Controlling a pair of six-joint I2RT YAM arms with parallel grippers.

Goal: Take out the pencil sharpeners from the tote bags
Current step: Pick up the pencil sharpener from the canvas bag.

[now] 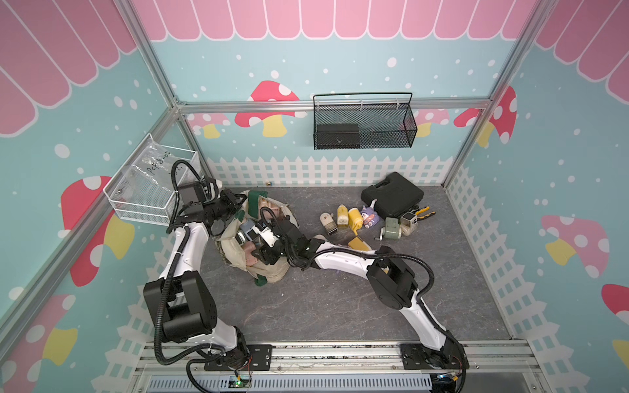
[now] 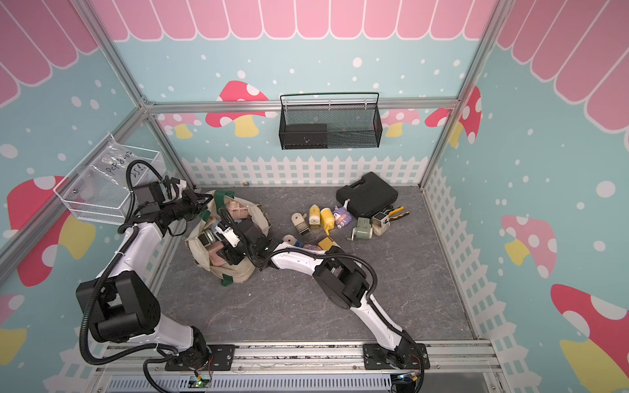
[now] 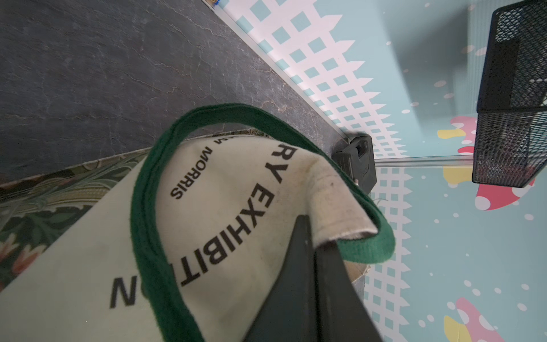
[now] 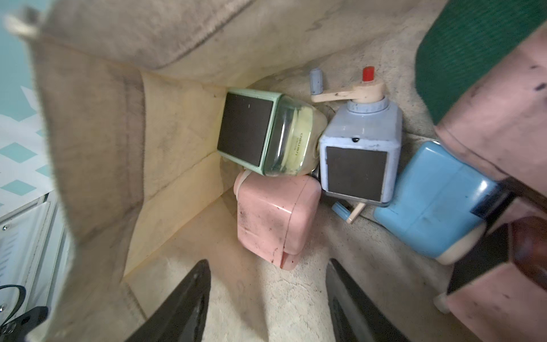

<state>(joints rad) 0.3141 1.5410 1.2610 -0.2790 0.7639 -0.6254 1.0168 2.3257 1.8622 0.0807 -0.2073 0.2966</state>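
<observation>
Tote bag (image 1: 269, 274) left of centre in top view. Left gripper (image 3: 310, 237) pinching bag rim. Right gripper (image 4: 268, 266) spread, empty, inside bag near pencil sharpeners (image 4: 275, 219). Loose sharpeners (image 1: 354, 217) right of centre on tabletop (image 1: 323, 306).

The floor (image 1: 323, 306) is a dark grey stone-pattern sheet. The walls (image 1: 306, 61) are teal with white dots, mushrooms, pink scalloped tops and a white picket fence print (image 1: 323, 170) below. A black wire-mesh basket (image 1: 384, 132) hangs at 12 o'clock, a white wire basket (image 1: 136, 207) at 10 o'clock.
</observation>
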